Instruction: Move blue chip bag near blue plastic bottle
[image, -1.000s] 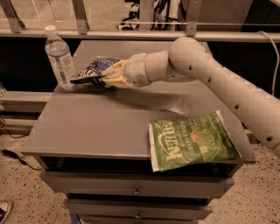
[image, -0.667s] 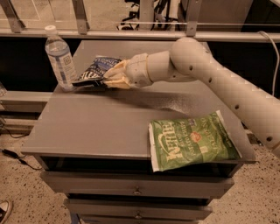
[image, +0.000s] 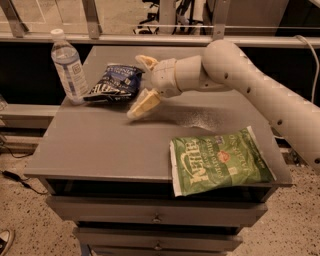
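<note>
We see the gripper (image: 136, 87) at the back-left of the grey table (image: 100, 145), fingers spread wide and nothing between them. One finger (image: 146, 61) is up over the blue chip bag's right edge; the other (image: 142, 104) angles down to the tabletop just beside the bag. The blue chip bag (image: 115, 84) lies flat, right next to the upright blue plastic bottle (image: 68, 67). The green Kettle bag (image: 220, 161) sits well apart at the front-right edge.
</note>
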